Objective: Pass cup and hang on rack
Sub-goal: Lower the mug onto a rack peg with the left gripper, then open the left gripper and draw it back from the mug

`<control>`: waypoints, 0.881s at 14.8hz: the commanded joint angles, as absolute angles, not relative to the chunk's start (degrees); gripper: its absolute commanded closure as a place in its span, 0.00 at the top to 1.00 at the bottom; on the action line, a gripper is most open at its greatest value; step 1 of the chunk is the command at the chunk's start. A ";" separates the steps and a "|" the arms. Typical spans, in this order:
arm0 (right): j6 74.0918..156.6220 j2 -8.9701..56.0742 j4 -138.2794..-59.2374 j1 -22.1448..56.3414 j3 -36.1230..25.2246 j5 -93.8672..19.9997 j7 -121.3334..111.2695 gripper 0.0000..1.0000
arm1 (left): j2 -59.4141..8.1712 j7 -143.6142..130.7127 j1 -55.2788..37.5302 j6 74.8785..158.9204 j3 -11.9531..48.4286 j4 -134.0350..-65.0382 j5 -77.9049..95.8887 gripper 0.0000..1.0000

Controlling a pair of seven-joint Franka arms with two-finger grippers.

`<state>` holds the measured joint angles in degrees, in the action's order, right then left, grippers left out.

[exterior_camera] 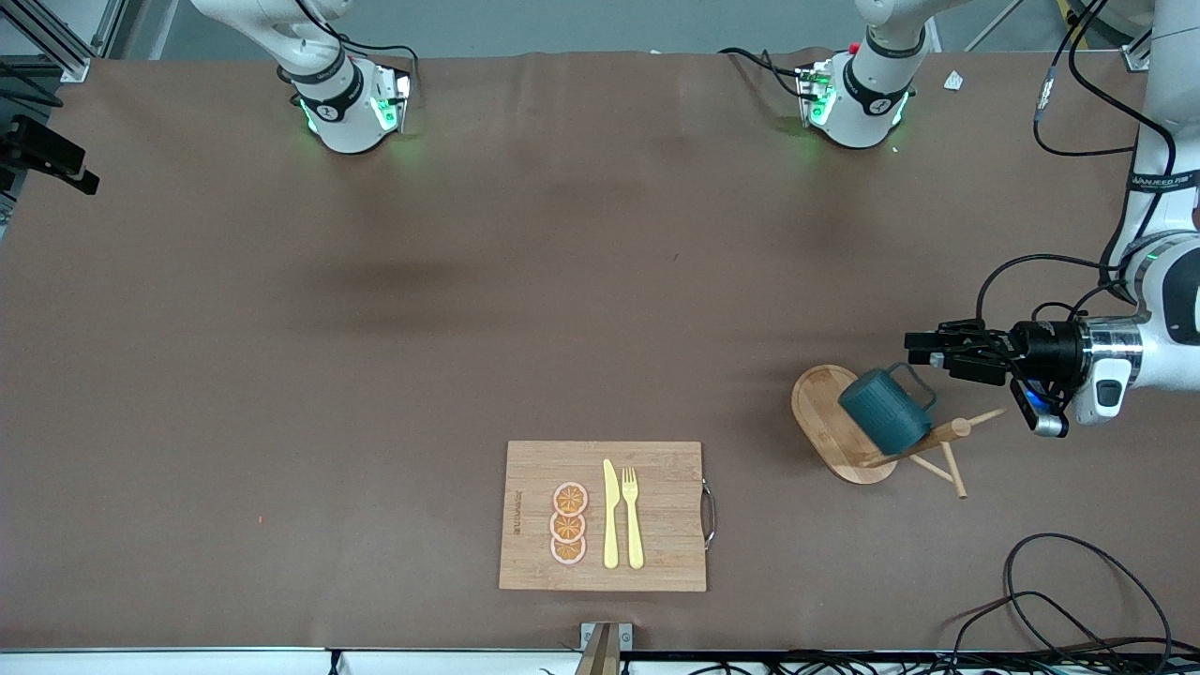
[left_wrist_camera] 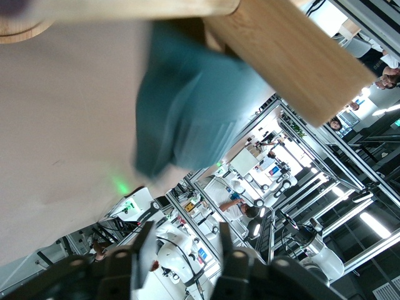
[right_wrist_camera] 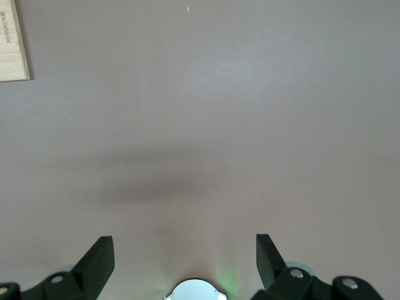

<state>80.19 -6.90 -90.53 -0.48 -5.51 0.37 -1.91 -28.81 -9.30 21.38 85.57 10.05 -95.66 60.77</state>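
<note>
Currently the dark teal cup (exterior_camera: 882, 410) hangs tilted on the wooden rack (exterior_camera: 830, 427), its small handle (exterior_camera: 914, 382) sticking out free toward the left claw and its body raised above the rack's oval base, clear of the tabletop (exterior_camera: 375, 375). The rack stands toward the left arm's end of the tabletop, with its central post leaning toward that end in the front view and thin dowel pegs (exterior_camera: 952, 469) projecting from it. The left claw (exterior_camera: 923, 349) is positioned just beside the cup's handle, above the rack; its fingers stand slightly apart and no contact with the cup is visible. In the left wrist view the cup (left_wrist_camera: 194, 106) appears ahead of the two dark fingers (left_wrist_camera: 145, 247), with a gap between cup and fingers, and a wooden part of the rack (left_wrist_camera: 294, 56) crosses in front of the cup. The right claw (right_wrist_camera: 184, 259) waits over bare tabletop with its fingers spread wide and nothing between them. A rectangular bamboo cutting board (exterior_camera: 656, 469) lies nearer the front camera than the rack, at mid tabletop; on it lie three orange slices (exterior_camera: 568, 524), a yellow knife (exterior_camera: 610, 514) and a yellow fork (exterior_camera: 633, 516) side by side.
</note>
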 commanded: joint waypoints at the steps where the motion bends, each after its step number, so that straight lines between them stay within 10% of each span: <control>1: 80.24 -8.09 -91.58 -0.70 -5.27 0.09 -2.46 1.00 | -29.62 -9.75 21.97 84.29 10.20 -93.52 61.79 0.77; 2: 80.24 -8.09 -91.58 -0.70 -5.27 0.09 -2.46 1.00 | -29.27 -10.02 21.97 84.29 10.20 -93.25 61.70 1.00; 13: 80.24 -8.09 -91.58 -0.79 -5.27 0.09 -2.46 1.00 | -25.49 -32.23 20.57 81.30 10.55 -77.54 47.75 1.00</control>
<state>80.19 -6.90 -90.55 -0.48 -5.51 0.37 -1.92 -26.57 -27.66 21.55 82.19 10.39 -81.28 52.18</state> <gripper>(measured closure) 0.000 0.000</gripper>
